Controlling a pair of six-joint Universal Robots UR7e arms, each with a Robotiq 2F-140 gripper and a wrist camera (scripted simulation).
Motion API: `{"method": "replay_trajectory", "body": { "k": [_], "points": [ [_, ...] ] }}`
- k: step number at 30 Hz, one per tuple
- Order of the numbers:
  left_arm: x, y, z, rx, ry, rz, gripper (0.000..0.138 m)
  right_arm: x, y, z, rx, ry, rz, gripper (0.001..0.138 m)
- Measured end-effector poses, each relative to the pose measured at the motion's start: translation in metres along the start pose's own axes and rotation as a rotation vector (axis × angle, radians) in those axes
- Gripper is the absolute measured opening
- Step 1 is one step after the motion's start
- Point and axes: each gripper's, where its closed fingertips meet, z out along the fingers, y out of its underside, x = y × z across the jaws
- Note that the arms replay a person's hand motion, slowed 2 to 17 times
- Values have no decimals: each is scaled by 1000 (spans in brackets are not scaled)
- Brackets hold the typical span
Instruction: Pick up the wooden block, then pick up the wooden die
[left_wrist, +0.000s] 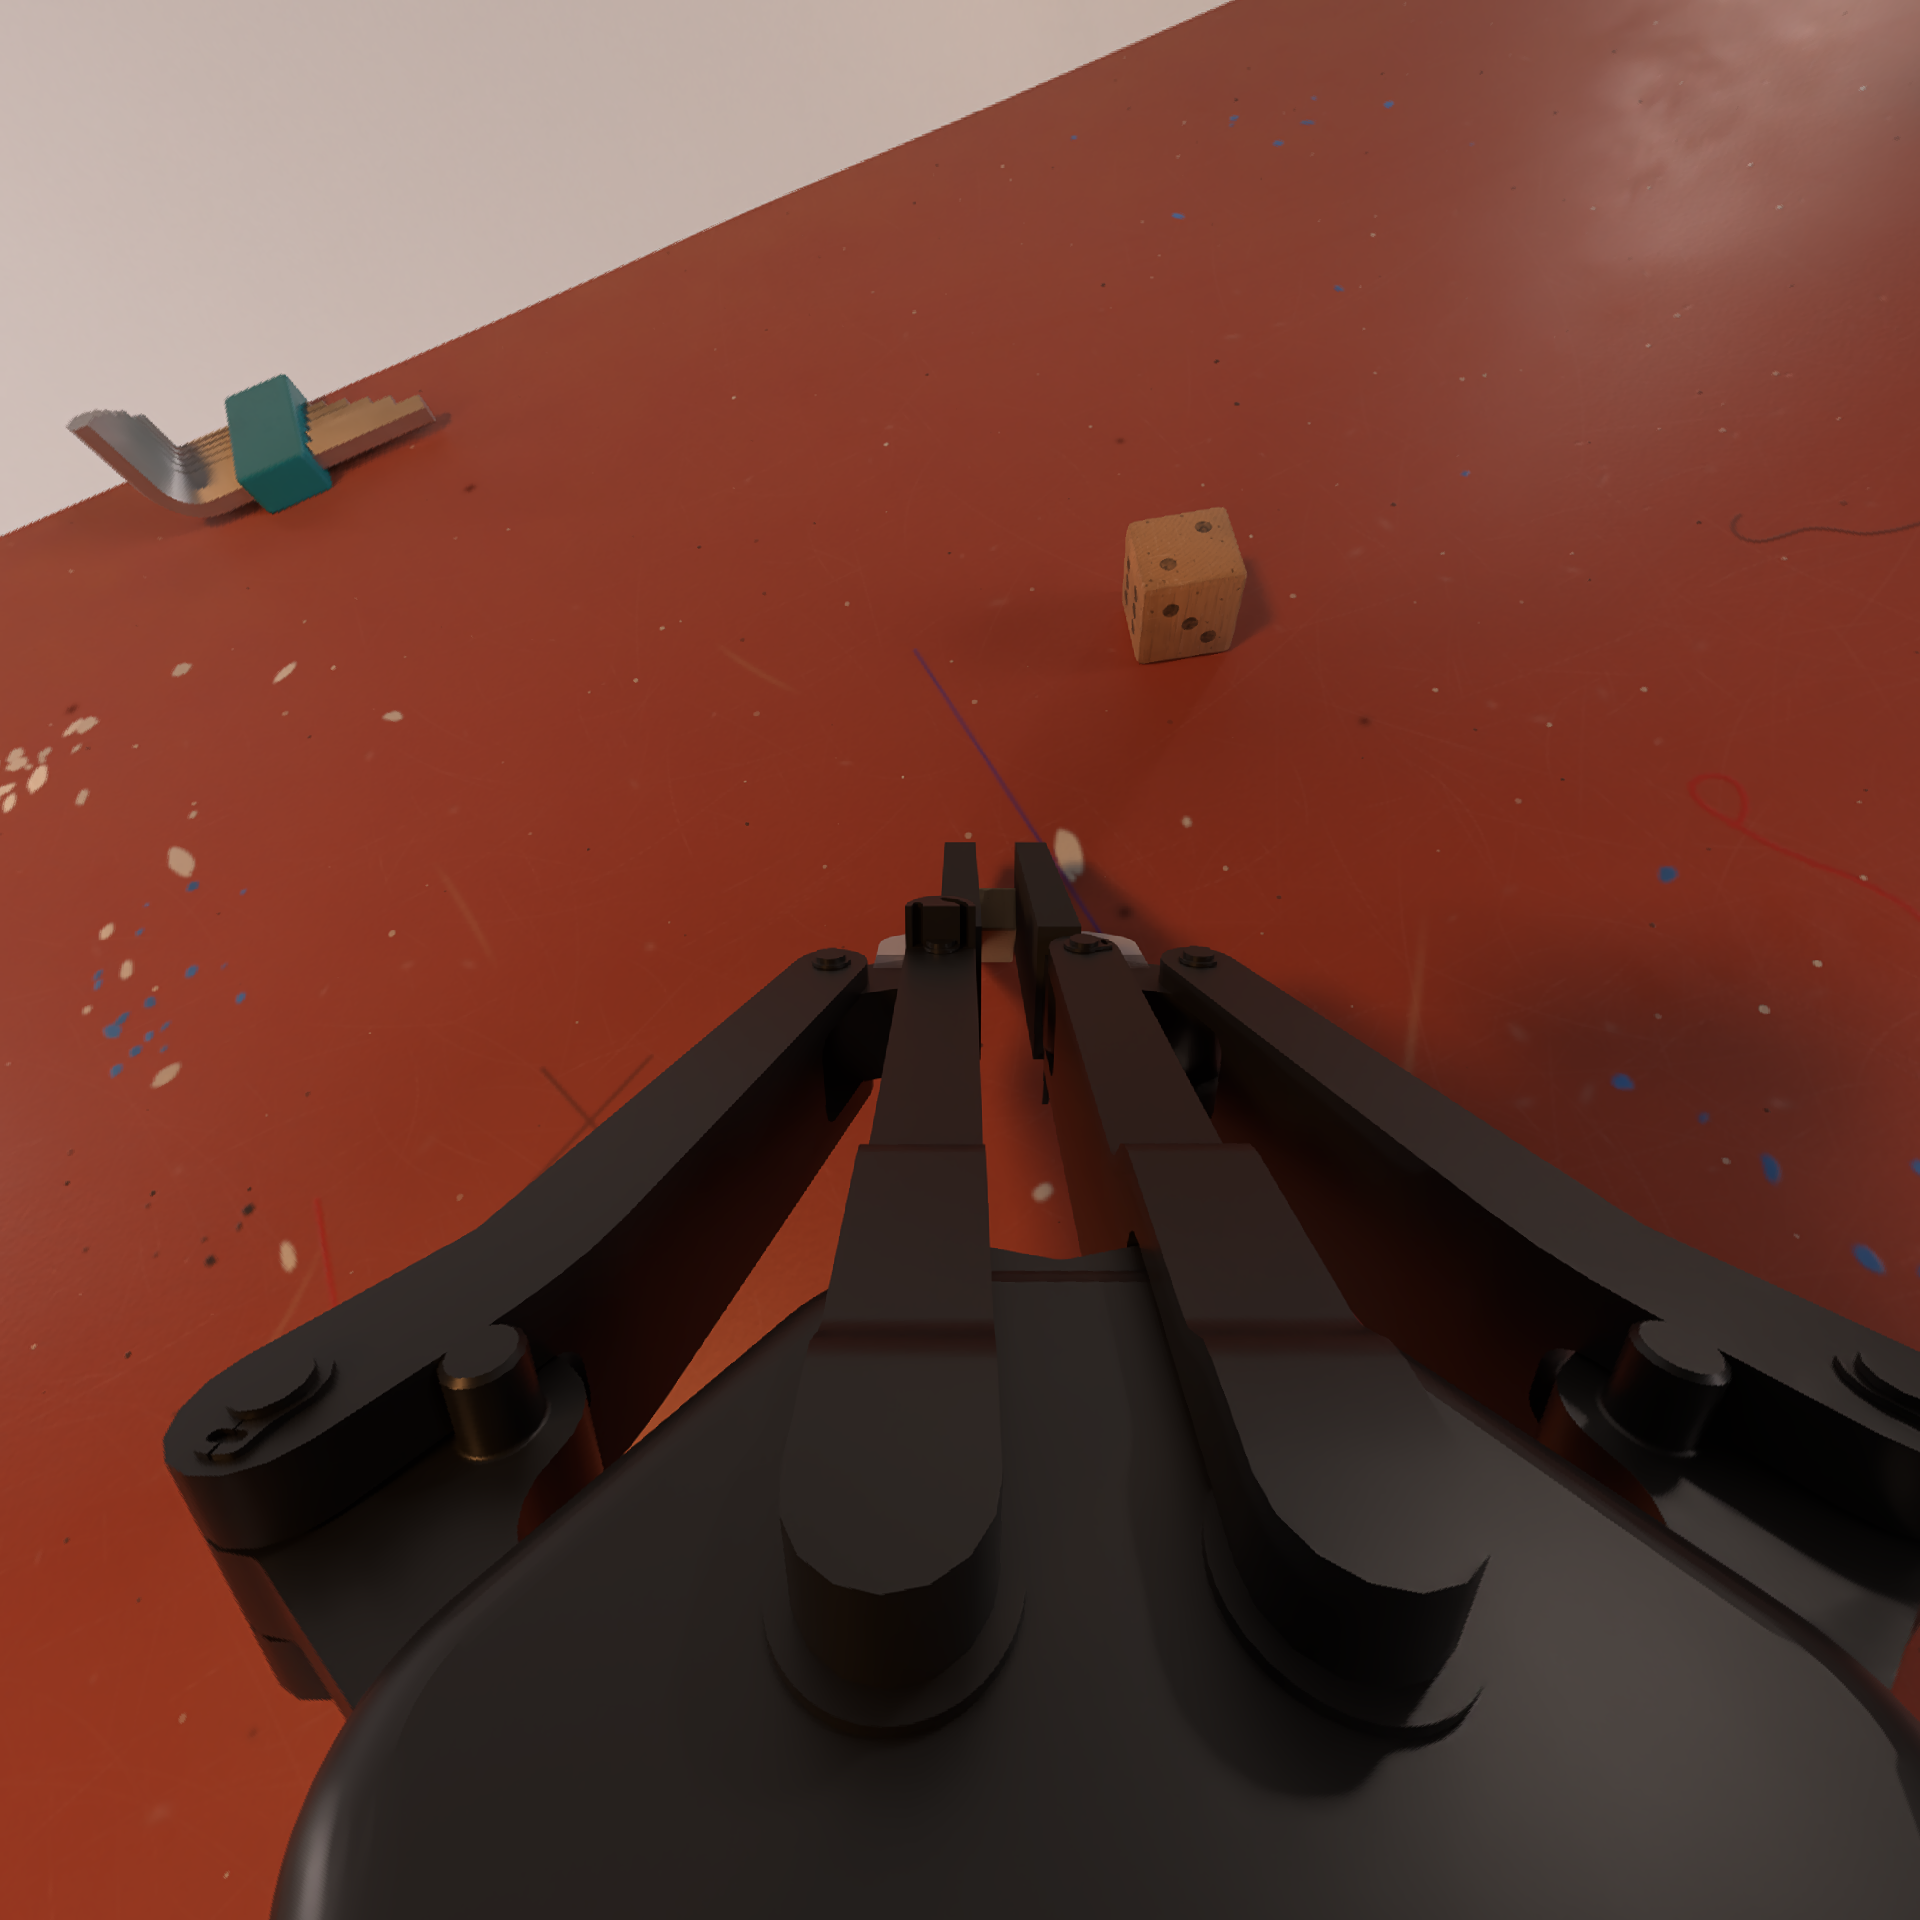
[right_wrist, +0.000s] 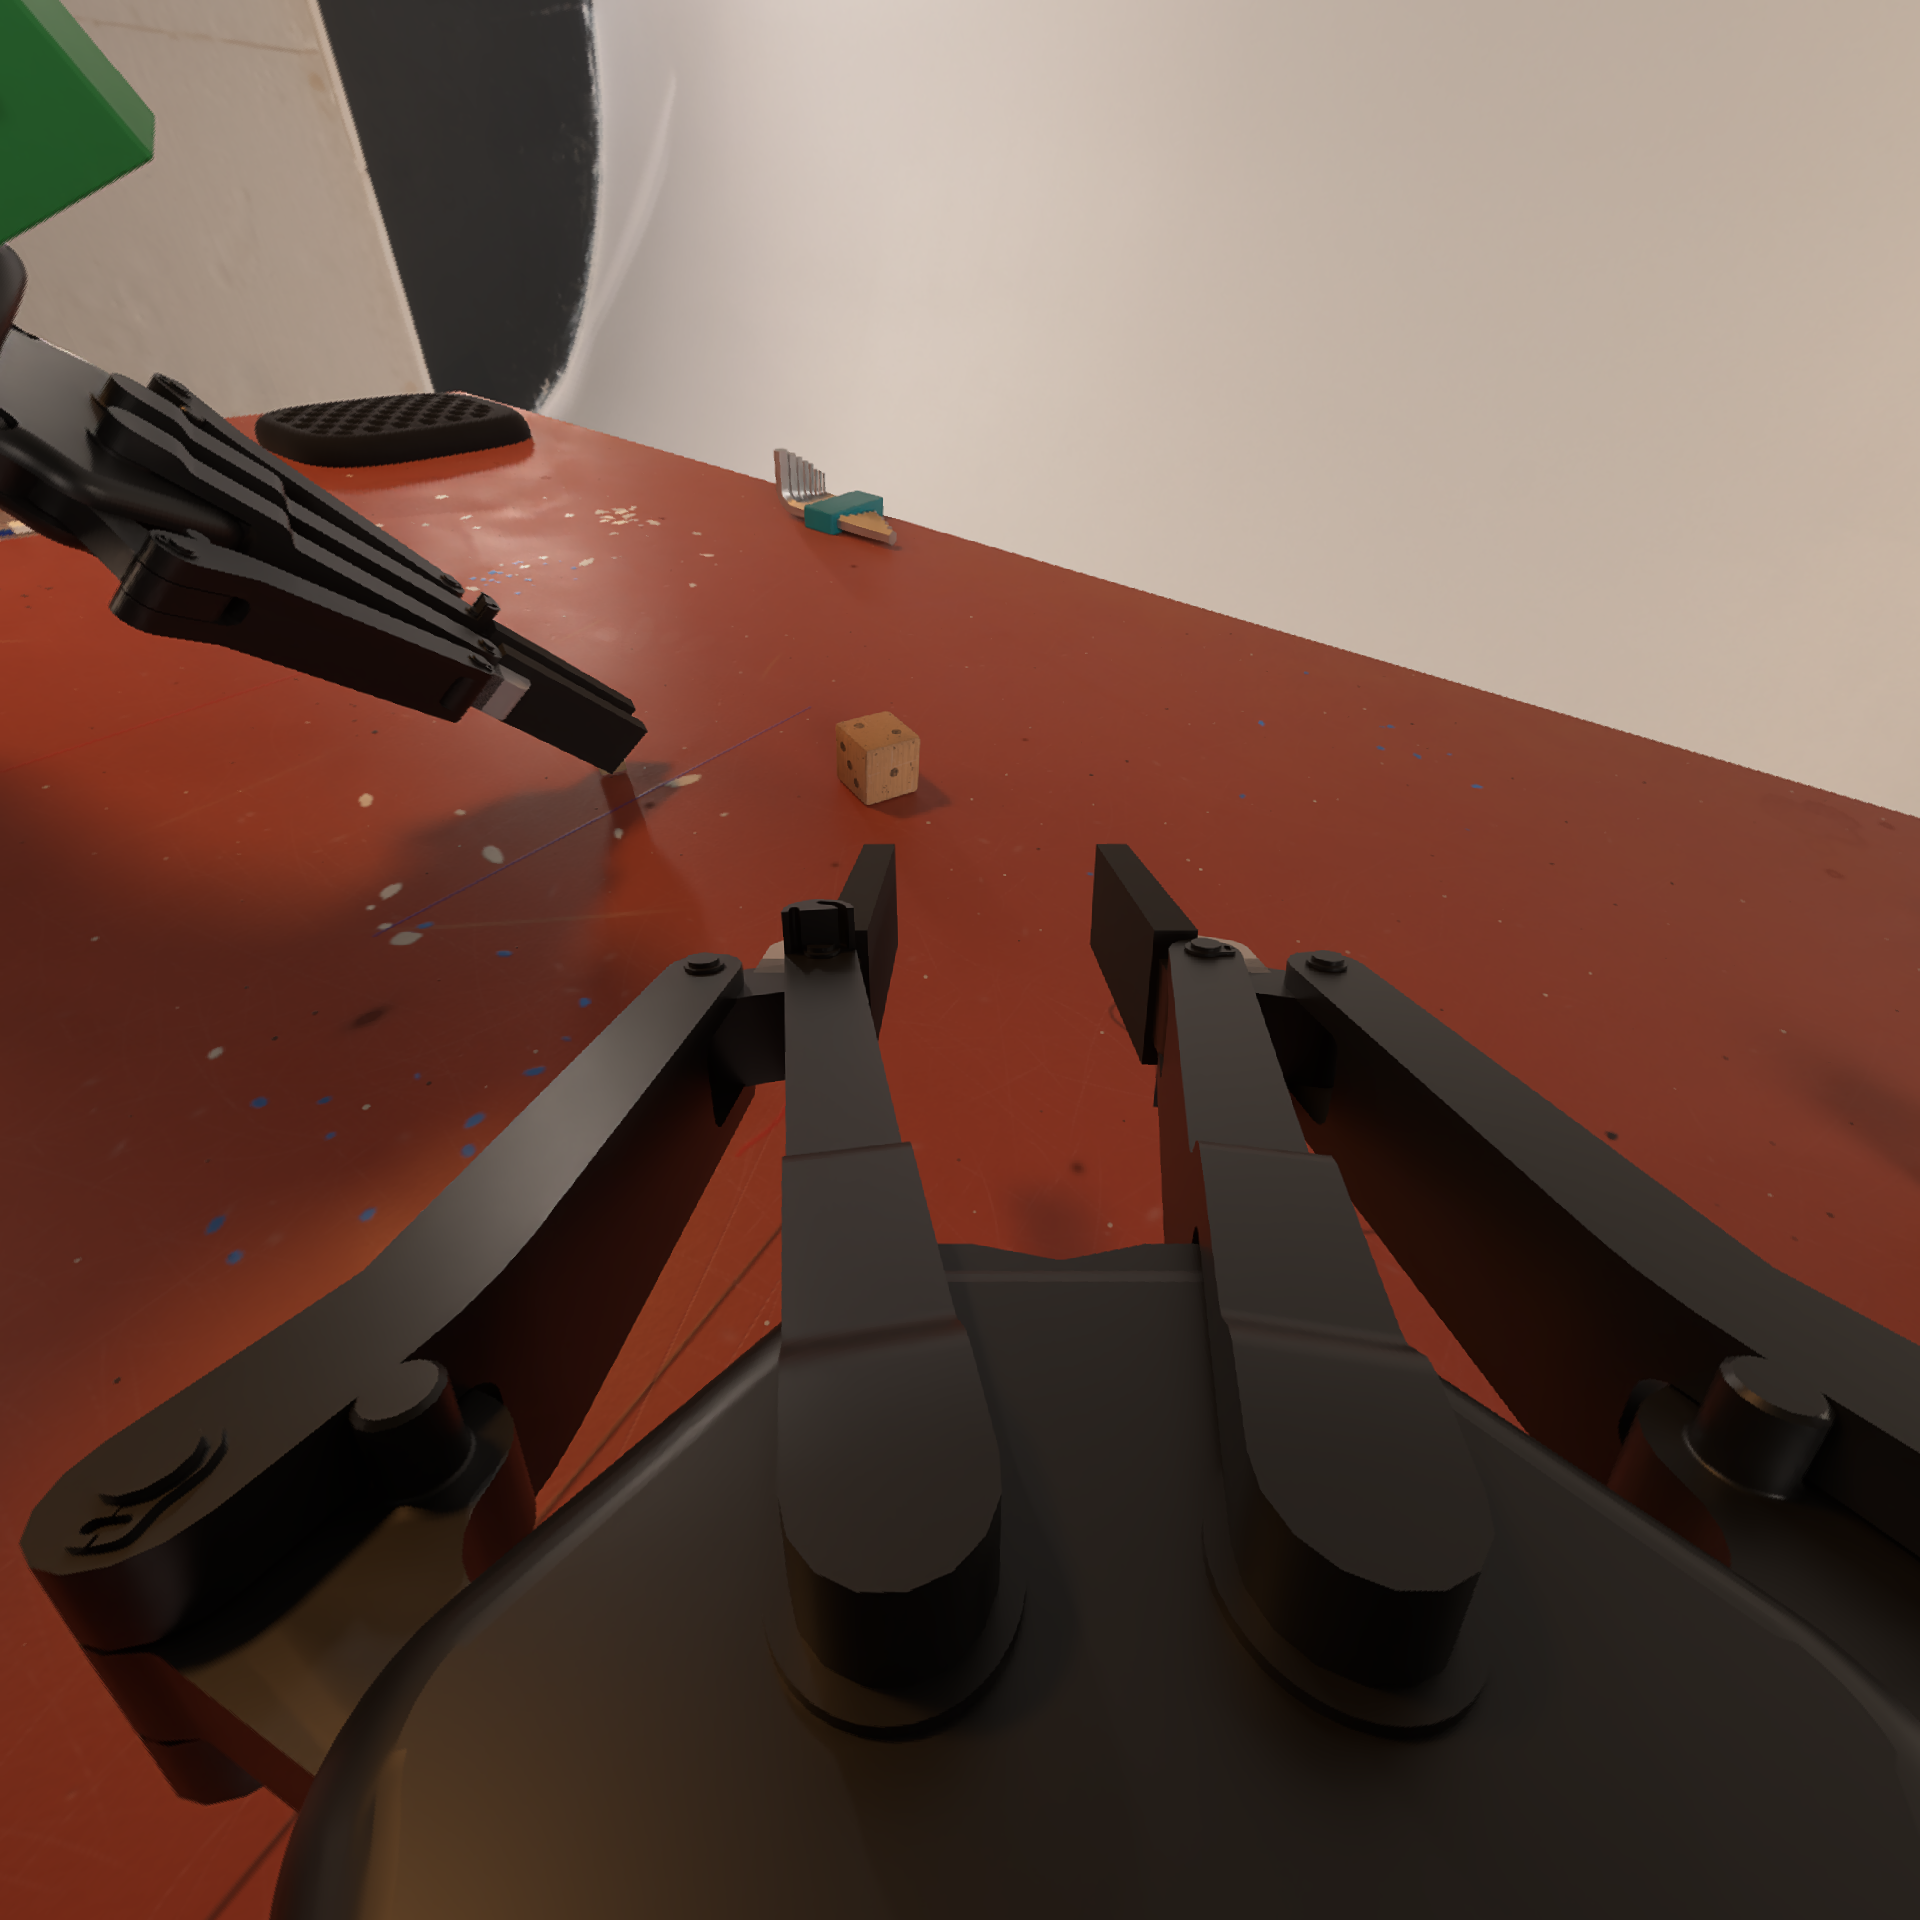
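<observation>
A wooden die (left_wrist: 1184, 584) with dark pips sits on the red table (left_wrist: 1455, 416), ahead and right of my left gripper (left_wrist: 995, 883). The left gripper is shut on a small wooden block (left_wrist: 1000, 912), of which only a tan sliver shows between the fingers. In the right wrist view the left gripper (right_wrist: 608, 738) hangs just above the table, left of the die (right_wrist: 878, 756). My right gripper (right_wrist: 992, 894) is open and empty, just short of the die, which lies a little left of its line.
A hex key set in a teal holder (left_wrist: 272, 447) lies at the table's far edge; it also shows in the right wrist view (right_wrist: 836, 504). A black perforated pad (right_wrist: 395, 426) lies at the far left corner. A green box (right_wrist: 62, 114) is at upper left.
</observation>
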Motion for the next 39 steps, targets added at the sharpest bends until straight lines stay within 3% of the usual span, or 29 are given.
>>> {"method": "replay_trajectory", "body": {
  "k": [39],
  "points": [
    [3,-2,-5,32,-30,50,10,1,-1,-1,2,3,-2,53]
  ]
}}
